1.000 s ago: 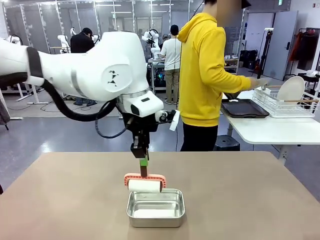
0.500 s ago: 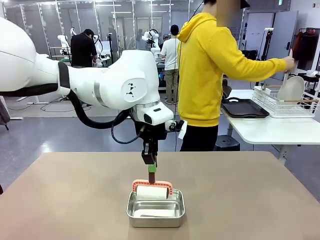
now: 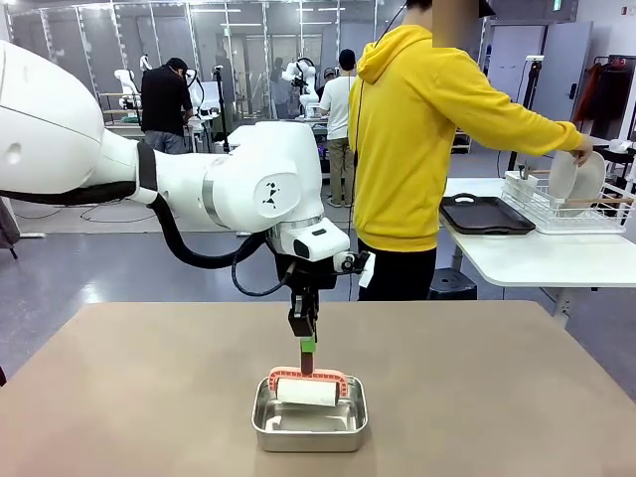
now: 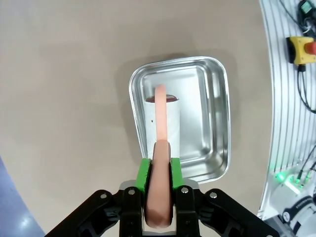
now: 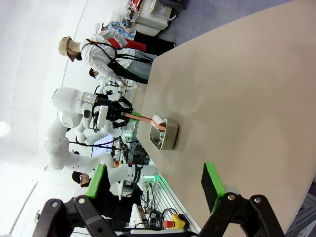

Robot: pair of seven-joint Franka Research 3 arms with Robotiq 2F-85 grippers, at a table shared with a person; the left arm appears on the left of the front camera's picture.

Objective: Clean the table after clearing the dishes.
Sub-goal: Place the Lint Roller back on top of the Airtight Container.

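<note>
left gripper (image 3: 307, 346): fingers clamped on the roller's handle, pointing straight down over the pan
roller (image 3: 308, 390): salmon frame, white roll, lowered into the pan, near its far rim
steel pan (image 3: 310, 422): on the tabletop, near edge, about centre
tabletop (image 3: 497, 388): tan
person (image 3: 422, 149): yellow hoodie, far side, turned to the side table, hand on a white plate (image 3: 564, 177) in the wire rack (image 3: 556, 204)
dark tray (image 3: 485, 215): on the white side table, beside the rack
right gripper (image 5: 155, 185): fingers wide apart, holding nothing, above the tabletop
</note>
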